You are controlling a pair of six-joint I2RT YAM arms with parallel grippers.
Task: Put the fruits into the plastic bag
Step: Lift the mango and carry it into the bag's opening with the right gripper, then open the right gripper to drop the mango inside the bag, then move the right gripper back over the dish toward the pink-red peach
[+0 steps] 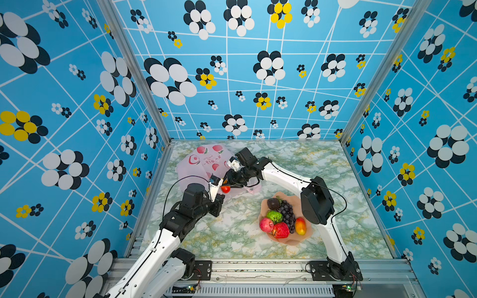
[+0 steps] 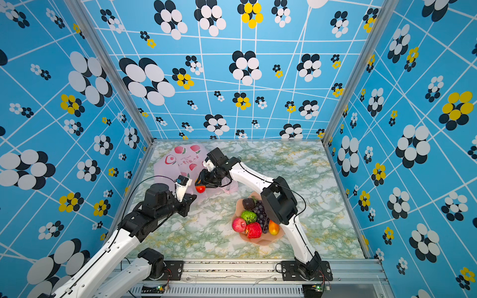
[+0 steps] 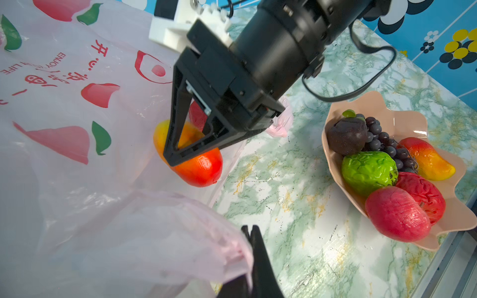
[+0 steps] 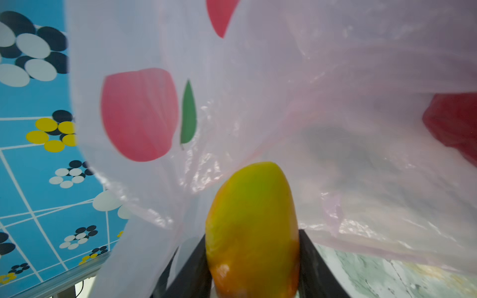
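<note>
The pale pink plastic bag point(image 1: 198, 165) point(image 2: 175, 165) lies at the table's back left. My left gripper point(image 3: 249, 229) is shut on the bag's edge point(image 3: 180, 232) and holds the film up. My right gripper point(image 4: 253, 247) point(image 1: 227, 183) is shut on an orange-yellow mango point(image 4: 253, 219) point(image 3: 201, 167) point(image 1: 225, 189) at the bag's mouth, its tip under the raised film. A red fruit point(image 4: 454, 123) shows deeper inside the bag. The other fruits sit in the bowl: apple point(image 1: 266, 225), strawberry point(image 1: 280, 230), green fruit point(image 1: 274, 216), grapes point(image 1: 287, 214), dark brown piece point(image 1: 273, 203) and a second mango point(image 1: 300, 226).
The peach-pink scalloped bowl point(image 1: 291, 242) point(image 2: 260, 242) point(image 3: 387, 123) stands at the front right, beside my right arm's elbow point(image 1: 316, 201). Blue patterned walls point(image 1: 77, 154) close the table in on three sides. A metal rail point(image 1: 258, 268) runs along the front edge.
</note>
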